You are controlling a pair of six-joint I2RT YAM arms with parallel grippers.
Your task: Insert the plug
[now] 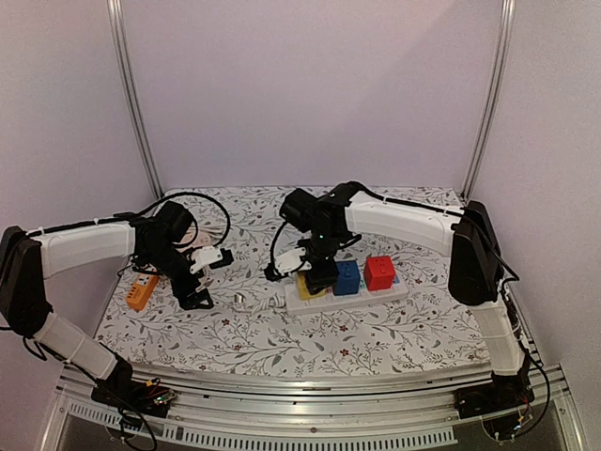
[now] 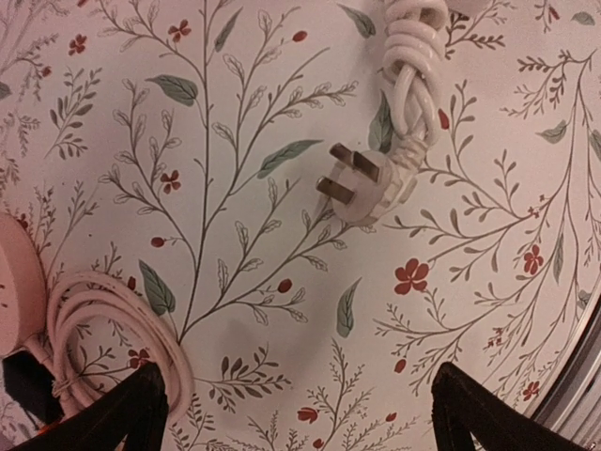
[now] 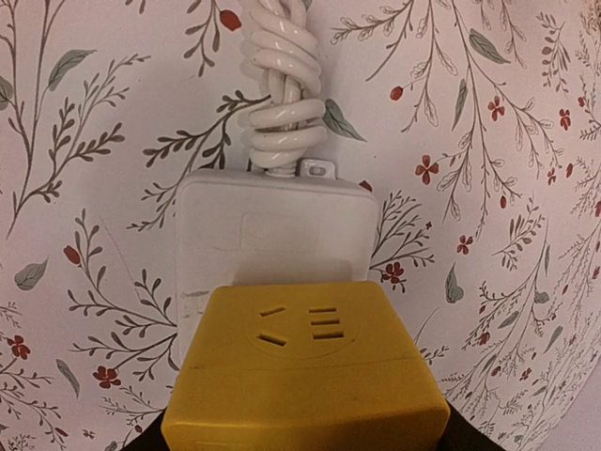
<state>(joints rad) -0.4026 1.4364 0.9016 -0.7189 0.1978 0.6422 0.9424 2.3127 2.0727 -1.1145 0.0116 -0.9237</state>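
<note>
The white three-pin plug lies on the floral surface, pins bare, its cord twisted behind it. My left end effector hangs to the left of it, spread wide. My right end effector pinches the yellow socket block on the white power strip.

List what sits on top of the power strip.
Three things stand on the strip: yellow cube, blue cube, red cube. The right gripper clasps the yellow cube. Whatever lies beneath them is covered.
</note>
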